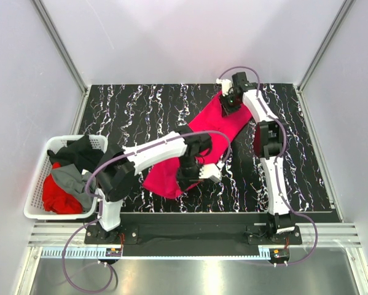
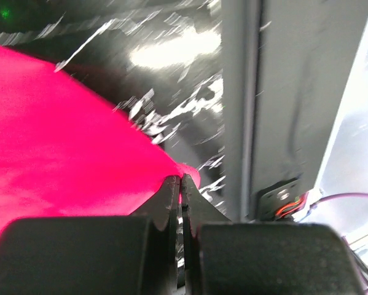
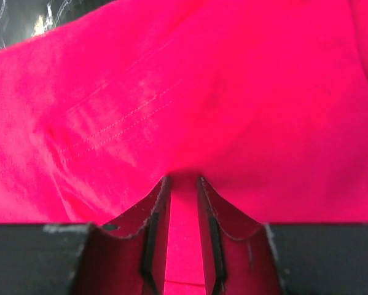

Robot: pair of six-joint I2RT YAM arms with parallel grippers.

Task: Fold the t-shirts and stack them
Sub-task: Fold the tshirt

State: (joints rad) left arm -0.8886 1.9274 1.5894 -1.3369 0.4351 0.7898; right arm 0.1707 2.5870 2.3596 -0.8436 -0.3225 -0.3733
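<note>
Crimson-pink t-shirt (image 1: 213, 124), wrist views show left jaws pinching its corner, right jaws open over it

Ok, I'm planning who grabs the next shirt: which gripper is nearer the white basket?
Left. The left gripper pinches the crimson-pink t-shirt's near end at table centre, right of the basket; the right gripper is open over its far end, farther away.
</note>
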